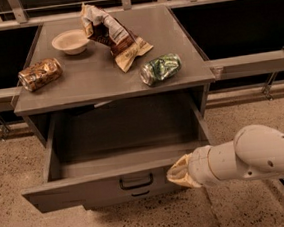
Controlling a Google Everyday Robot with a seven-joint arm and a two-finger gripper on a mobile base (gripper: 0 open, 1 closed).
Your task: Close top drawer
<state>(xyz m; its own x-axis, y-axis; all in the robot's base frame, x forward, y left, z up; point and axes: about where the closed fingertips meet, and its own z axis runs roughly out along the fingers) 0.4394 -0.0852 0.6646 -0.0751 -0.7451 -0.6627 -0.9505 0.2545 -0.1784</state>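
Observation:
The top drawer [84,190] of the grey metal cabinet stands pulled far out, and its deep box shows nothing inside. Its long front panel carries a small black pull handle [136,181] near the middle. My gripper [180,173], tan-tipped on a white arm [256,157], comes in from the right. It sits against the outer face of the front panel, just right of the handle. A second drawer front shows only as a sliver under the top one.
The cabinet top [103,74] holds a beige bowl [70,41], a brown can [40,74] on its side, a green can [161,68] on its side and a crumpled snack bag [112,34]. Dark shelving flanks the cabinet. The floor is speckled stone.

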